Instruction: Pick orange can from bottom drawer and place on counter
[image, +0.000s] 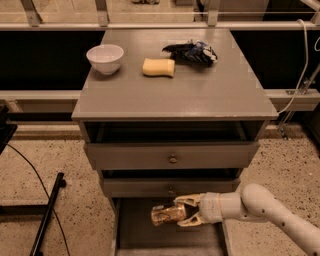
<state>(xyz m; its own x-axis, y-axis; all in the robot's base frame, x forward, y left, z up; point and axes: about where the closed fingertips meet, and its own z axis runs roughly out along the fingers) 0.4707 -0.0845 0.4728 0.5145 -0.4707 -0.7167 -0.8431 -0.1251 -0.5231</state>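
Observation:
The orange can (166, 215) lies on its side in the air above the floor of the open bottom drawer (145, 235). My gripper (185, 211) reaches in from the lower right on a white arm and is shut on the can's right end, one finger above and one below. The can is just under the front of the middle drawer. The grey counter (175, 95) is the cabinet top, well above the gripper.
On the counter stand a white bowl (105, 58), a pale yellow sponge (158, 67) and a dark blue-black foil bag (192, 51). Two shallower drawers with round knobs (173, 159) stick out above the bottom drawer. A black stand leg (47, 212) lies on the floor at left.

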